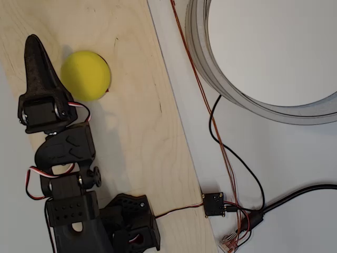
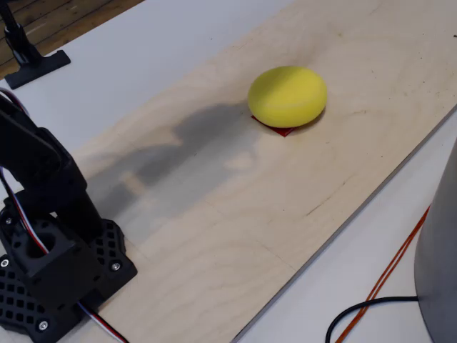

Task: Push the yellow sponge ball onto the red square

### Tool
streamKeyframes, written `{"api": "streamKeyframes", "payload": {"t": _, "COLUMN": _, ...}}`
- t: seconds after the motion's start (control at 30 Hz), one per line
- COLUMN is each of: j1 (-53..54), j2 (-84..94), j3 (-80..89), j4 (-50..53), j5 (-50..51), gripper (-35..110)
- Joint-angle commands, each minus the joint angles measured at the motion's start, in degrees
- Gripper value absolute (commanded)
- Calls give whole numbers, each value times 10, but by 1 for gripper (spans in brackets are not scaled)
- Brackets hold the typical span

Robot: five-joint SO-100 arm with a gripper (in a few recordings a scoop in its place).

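I see the ball [image 1: 86, 75] resting on the plywood board [image 1: 137, 137] that lies across the white bench [image 1: 295, 174]. It sits on top of the red square [image 2: 283, 130]; only a thin red corner peeks out from under it on the side facing the camera in the fixed view, and a sliver shows at the ball's lower right in the overhead view. The gripper [image 1: 37, 55] is raised well above the board, left of the ball in the overhead view, near the board's edge. Its dark fingers [image 1: 38, 63] look drawn together into one tapered point, holding nothing. They do not touch the ball. The arm's base [image 2: 50, 275] stands at the board's near end.
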Motion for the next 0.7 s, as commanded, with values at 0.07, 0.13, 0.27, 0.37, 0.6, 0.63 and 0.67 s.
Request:
{"api": "streamKeyframes", "payload": {"t": 0.07, "j1": 4, "j2": 15, "j3": -4, "j4": -9, "j5": 9, "gripper": -1}}
{"api": "streamKeyframes", "payload": {"t": 0.13, "j1": 4, "j2": 18, "j3": -1, "j4": -9, "j5": 10, "gripper": -1}}
{"api": "streamKeyframes", "payload": {"t": 0.27, "j1": 5, "j2": 22, "j3": 2, "j4": -9, "j5": 11, "gripper": -1}}
{"api": "streamKeyframes", "payload": {"t": 0.37, "j1": 5, "j2": 22, "j3": 2, "j4": -9, "j5": 10, "gripper": -1}}
{"api": "streamKeyframes", "payload": {"t": 0.6, "j1": 5, "j2": 31, "j3": 8, "j4": -9, "j5": 22, "gripper": -1}}
{"api": "streamKeyframes", "payload": {"t": 0.63, "j1": 5, "j2": 34, "j3": 11, "j4": -9, "j5": 25, "gripper": -1}}
{"api": "streamKeyframes", "payload": {"t": 0.67, "j1": 5, "j2": 38, "j3": 15, "j4": -10, "j5": 27, "gripper": -1}}
